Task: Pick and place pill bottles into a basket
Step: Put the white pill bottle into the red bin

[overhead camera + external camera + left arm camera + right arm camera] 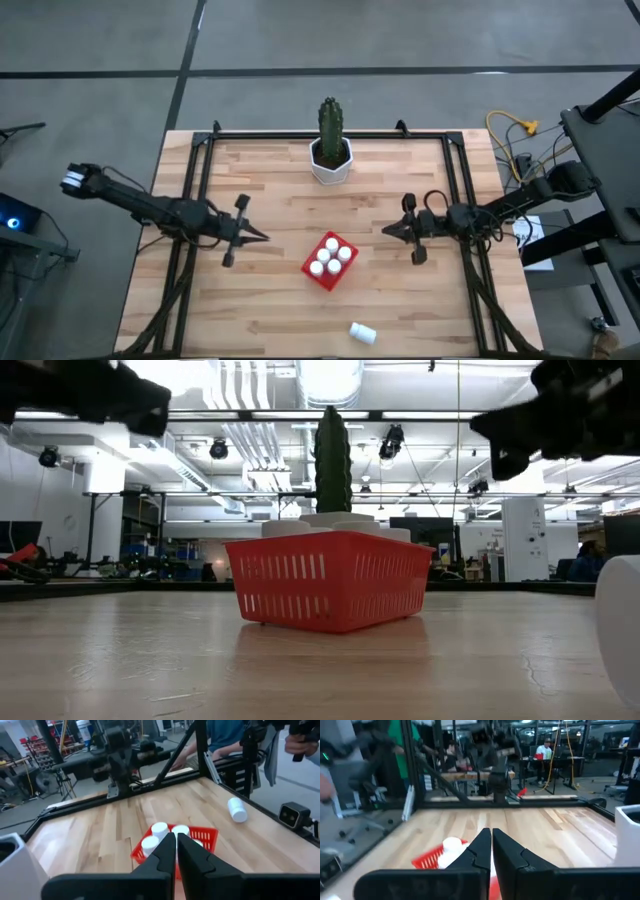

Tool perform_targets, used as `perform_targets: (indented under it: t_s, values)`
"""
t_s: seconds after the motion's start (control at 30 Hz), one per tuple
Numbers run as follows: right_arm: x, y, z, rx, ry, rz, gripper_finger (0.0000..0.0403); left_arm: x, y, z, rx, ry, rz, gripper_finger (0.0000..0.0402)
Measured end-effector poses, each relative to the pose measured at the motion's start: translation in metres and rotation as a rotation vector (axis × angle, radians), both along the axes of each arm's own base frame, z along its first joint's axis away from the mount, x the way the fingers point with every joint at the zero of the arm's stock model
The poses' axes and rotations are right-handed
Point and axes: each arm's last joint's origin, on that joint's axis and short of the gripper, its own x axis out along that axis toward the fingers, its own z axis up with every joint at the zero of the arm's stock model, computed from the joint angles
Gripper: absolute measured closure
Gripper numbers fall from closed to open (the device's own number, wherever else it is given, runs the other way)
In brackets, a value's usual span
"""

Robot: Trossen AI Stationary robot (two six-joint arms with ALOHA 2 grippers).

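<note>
A: Is there any writing, a brand or a label that can be read?

B: No. I cannot read any text on the things on the table.

A: Then please start with the biggest thing.

B: The wooden table (270,300) has a black frame (200,135) around it. The left arm (140,207) comes in from 9 o'clock and the right arm (520,200) from 3 o'clock. Both are above the wood and hold nothing.

A: Which containers do you see?

B: Two. At 12 o'clock, close to the far edge, a white pot (331,162) stands with a green cactus (330,122) in it. Near the middle, a little toward 6 o'clock, is the red basket (318,271). It is turned like a diamond.

A: What is inside the basket?

B: From above I count five white pill bottles (331,244), upright, with the caps up. In the low view the basket wall hides them almost fully.

A: And the sixth bottle?

B: One bottle (363,332) lies on its side on the wood at about 5 o'clock from the basket, near the front edge and well apart from it.

A: How are the grippers?

B: The left gripper (262,237) is at 9 o'clock from the basket, its fingers (162,851) pressed together, empty. The right gripper (386,229) is at 2 o'clock from the basket, also pressed together and empty. Both tips point to the basket but do not touch it.
</note>
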Motion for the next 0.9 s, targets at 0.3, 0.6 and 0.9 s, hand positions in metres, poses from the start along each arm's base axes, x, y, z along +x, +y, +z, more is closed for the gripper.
perform_targets:
  t_s: [0.3,0.6,0.9]
  values:
    - [0.026,0.025,0.049,0.03,0.016,0.211,0.0394,-0.017,0.005,-0.024,-0.009,-0.003,0.001,0.0402]
    - [0.036,0.076,0.102,0.011,0.267,0.055,0.0394,-0.016,0.005,-0.031,0.014,0.048,0.0,0.0402]
    - [0.056,0.137,0.133,0.228,0.362,0.125,0.0394,-0.017,0.005,-0.033,0.029,0.066,-0.001,0.0402]
